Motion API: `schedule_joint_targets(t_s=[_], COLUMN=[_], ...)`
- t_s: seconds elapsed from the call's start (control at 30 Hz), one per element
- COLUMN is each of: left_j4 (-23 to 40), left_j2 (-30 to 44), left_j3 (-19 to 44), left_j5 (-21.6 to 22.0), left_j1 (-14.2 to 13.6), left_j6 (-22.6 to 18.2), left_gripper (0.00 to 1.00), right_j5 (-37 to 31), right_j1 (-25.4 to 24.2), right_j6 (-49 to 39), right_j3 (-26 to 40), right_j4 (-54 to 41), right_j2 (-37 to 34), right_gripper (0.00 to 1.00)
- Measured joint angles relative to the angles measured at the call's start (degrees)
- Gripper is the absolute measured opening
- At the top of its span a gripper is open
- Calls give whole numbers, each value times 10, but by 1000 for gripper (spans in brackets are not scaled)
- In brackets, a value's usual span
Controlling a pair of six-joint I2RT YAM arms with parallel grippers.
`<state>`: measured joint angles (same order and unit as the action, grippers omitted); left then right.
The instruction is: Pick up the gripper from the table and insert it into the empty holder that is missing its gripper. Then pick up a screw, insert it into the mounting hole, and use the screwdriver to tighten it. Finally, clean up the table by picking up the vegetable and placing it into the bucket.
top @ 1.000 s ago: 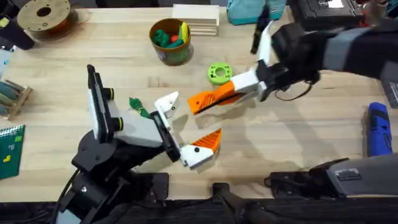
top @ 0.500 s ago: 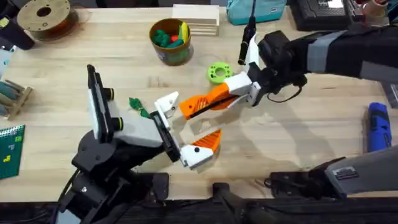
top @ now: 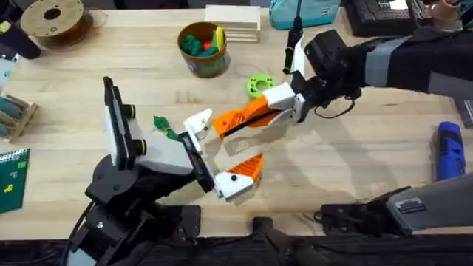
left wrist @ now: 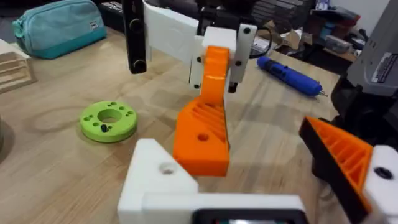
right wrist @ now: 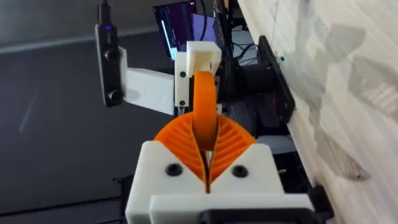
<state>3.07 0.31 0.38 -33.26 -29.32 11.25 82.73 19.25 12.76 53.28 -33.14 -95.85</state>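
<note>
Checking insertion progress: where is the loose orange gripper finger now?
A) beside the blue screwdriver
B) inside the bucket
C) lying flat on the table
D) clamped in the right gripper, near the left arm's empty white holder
D: the right gripper clamps the orange finger, its tip close to the empty white holder.

Your right gripper (top: 260, 112) carries the orange ribbed plastic finger (top: 238, 120) almost against the white angular holder block (top: 198, 123). Just behind stands the lime-green plastic ring (top: 259, 86); open wooden tabletop (top: 347, 162) lies to the right.
</note>
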Motion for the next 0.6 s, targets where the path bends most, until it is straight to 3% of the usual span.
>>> schedule_joint_targets(t_s=[0.6], left_j4=[0], left_j2=[0], left_j3=[0], left_j5=[0], left_j1=[0], left_j6=[0], left_gripper=[987], right_j5=[-9], right_j1=[30], right_j6=[100], right_j3=[0], right_j4=[77], right_j2=[0], right_gripper=[18])
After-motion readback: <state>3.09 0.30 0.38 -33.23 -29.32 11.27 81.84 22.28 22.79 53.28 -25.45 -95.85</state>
